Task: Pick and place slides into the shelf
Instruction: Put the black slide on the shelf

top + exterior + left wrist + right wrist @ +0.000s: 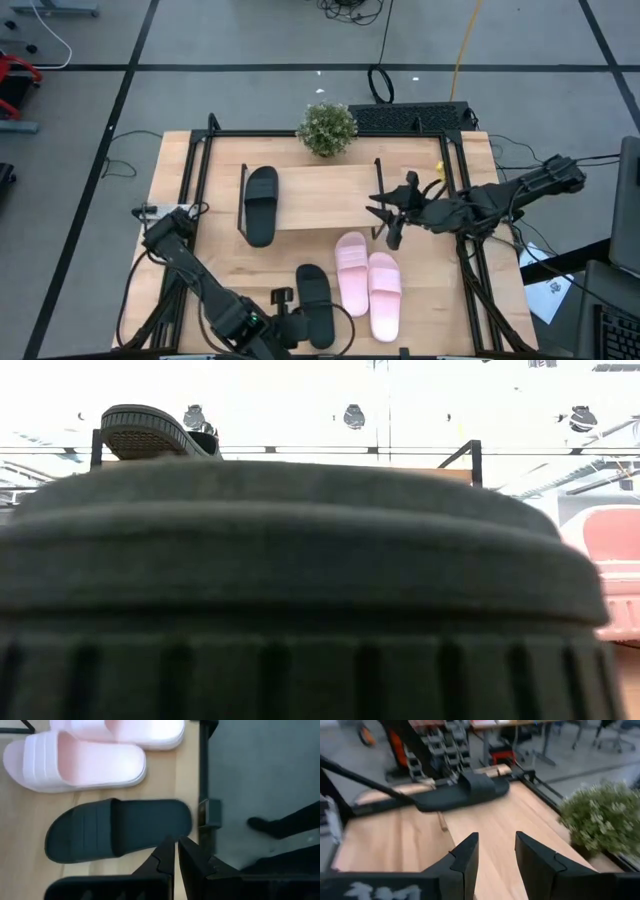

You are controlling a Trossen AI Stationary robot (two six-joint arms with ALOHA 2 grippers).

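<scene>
We've got the low light-wood shelf with thin black legs (320, 195) carrying one matte black slide (261, 205) at its left end, while the second black slide (316, 305) and the pale pink pair (367, 285) sit on the tabletop in front. The right gripper (392, 212) hovers over the shelf's right part, fingers apart and empty. The left gripper (176, 851) is at the near table edge beside the second black slide's heel, fingers closed on nothing.

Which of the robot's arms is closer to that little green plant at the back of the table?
The right. Its gripper hangs over the shelf, just right of the plant. The left gripper sits at the table's near edge, by a black slide.
</scene>
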